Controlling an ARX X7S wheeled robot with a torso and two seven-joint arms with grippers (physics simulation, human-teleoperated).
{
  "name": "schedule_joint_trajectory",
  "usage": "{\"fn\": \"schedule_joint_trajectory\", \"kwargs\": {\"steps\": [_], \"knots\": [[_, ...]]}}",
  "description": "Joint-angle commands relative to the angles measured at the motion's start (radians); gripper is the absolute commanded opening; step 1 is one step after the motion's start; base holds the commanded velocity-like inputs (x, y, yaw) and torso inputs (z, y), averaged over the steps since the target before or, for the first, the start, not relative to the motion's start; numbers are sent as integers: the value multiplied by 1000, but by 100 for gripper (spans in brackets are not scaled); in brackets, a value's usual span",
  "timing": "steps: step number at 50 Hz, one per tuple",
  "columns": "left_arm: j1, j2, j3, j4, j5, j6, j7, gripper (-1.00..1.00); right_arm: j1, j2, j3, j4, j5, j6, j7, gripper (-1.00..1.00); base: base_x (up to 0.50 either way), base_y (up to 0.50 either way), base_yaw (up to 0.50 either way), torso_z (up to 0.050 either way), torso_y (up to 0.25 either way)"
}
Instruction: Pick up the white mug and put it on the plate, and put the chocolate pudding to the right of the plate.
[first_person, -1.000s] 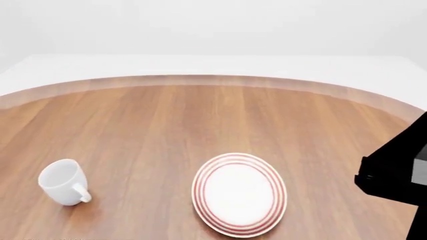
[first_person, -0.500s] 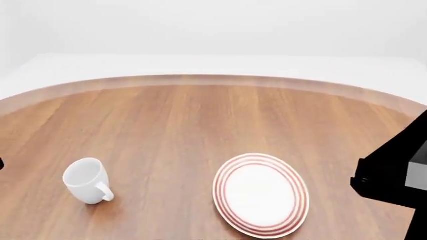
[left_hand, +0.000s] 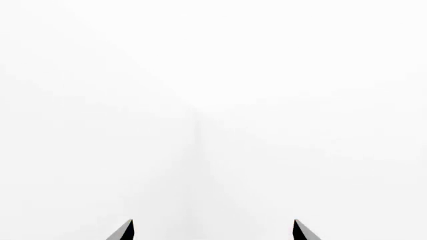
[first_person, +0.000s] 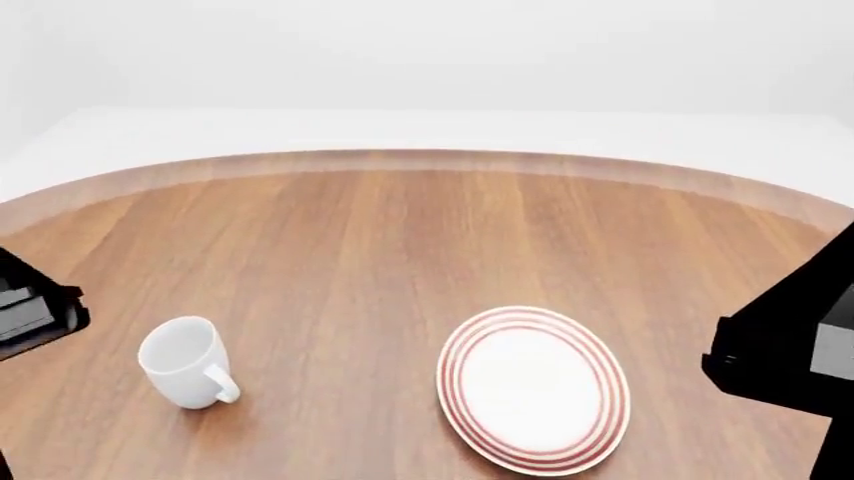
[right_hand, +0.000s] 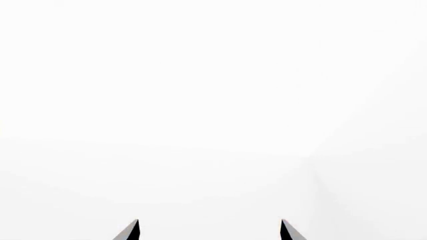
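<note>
Room: plain white walls and floor behind a brown table (first_person: 400, 250); both wrist views show only blank white, with a faint wall corner line.
Table: wood-grain planks running away from the robot, curved far edge with a paler rim band.
Mug (first_person: 187, 362): glossy white ceramic, slightly tapered, standing on the table at the near left, its mouth toward the head camera. Nothing shows inside it. Its loop handle sticks out on the near right side.
Plate (first_person: 534, 388): round, white, with concentric red-orange rings at the rim. It lies flat on the table, near centre-right, well apart from the mug. Its middle is bare.
Pudding: not seen in any view.
Left gripper (left_hand: 212, 231): only two dark pointed fingertips (left_hand: 124, 231) show at the edge of the left wrist view, set wide apart, with nothing between them and touching nothing.
Right gripper (right_hand: 208, 231): likewise two dark pointed tips at the edge of the right wrist view, spread wide, holding nothing.
Left arm (first_person: 34, 305): a black, blocky part with grey faces at the left edge of the head view, just left of the mug and not touching it.
Right arm (first_person: 787, 350): a large black angular body with a grey panel at the right edge, beside the plate and apart from it.
</note>
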Motion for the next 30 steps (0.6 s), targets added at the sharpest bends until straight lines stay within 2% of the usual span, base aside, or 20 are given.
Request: {"fn": "schedule_joint_trajectory", "kwargs": {"steps": [1,6,23,27,30], "knots": [[-8,-25,53,-1,-55,-88,101,100,-5,-12,14,-4,-13,-2,-22,100,0,0,0,0,0],[-5,-38,90,-11,4,-98,101,100,-4,-11,10,-2,-18,-1,-20,100,0,0,0,0,0],[-6,-36,97,2,26,-121,78,100,-6,-3,3,0,-17,-2,-13,100,0,0,0,0,-250],[-10,-36,101,0,7,-134,85,100,-7,-1,1,0,-17,-1,-11,100,0,0,0,0,0],[-36,-49,140,-32,-26,-222,120,100,-8,1,0,-1,-16,0,-10,100,0,0,0,0,0]]}}
